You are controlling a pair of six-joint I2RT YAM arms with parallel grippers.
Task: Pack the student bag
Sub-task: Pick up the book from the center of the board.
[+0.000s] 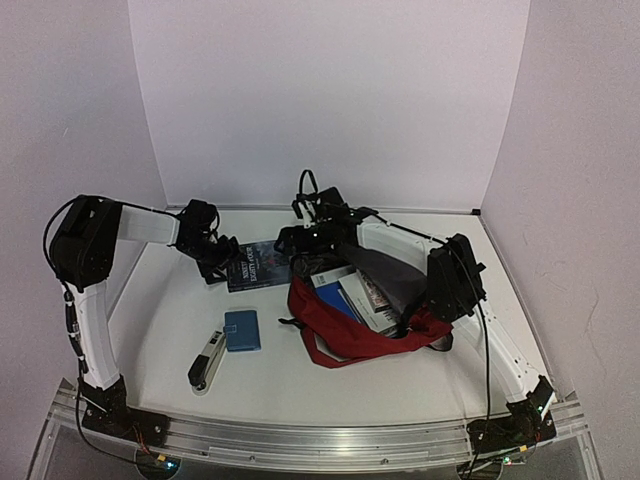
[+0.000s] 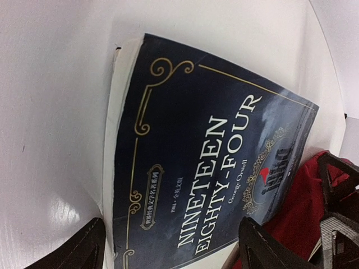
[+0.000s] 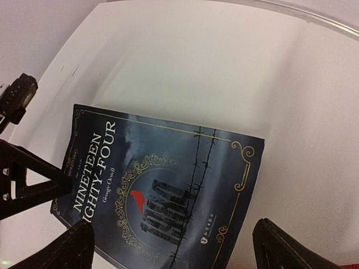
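Left gripper (image 2: 171, 224) has its two black fingers spread wide, one on each side of the near end of a dark blue paperback book with gold curls and the words Nineteen Eighty-Four (image 2: 213, 157), and I think it is not squeezing it. Right gripper (image 3: 174, 224) hangs over the other end of that book with its fingers wide apart too, holding nothing. That book lies flat on the white table (image 1: 300, 400). Just beside it lies the student bag, a big dark red cloth backpack with black straps and grey inside (image 1: 340, 345); it is on its side at the right of the table, mouth open toward the book, with some blue and white books (image 1: 352, 292) poking out. Nearer the arms lie a small blue square thing (image 1: 242, 330) and a long grey and black thing (image 1: 207, 362); I cannot tell what they are. A flat book is hard to pinch, so I think one gripper should tip up an edge and the other should grab it firmly by the spine. Then it should slide in next to the other books, slowly, so the cloth mouth does not fold shut or catch a corner.
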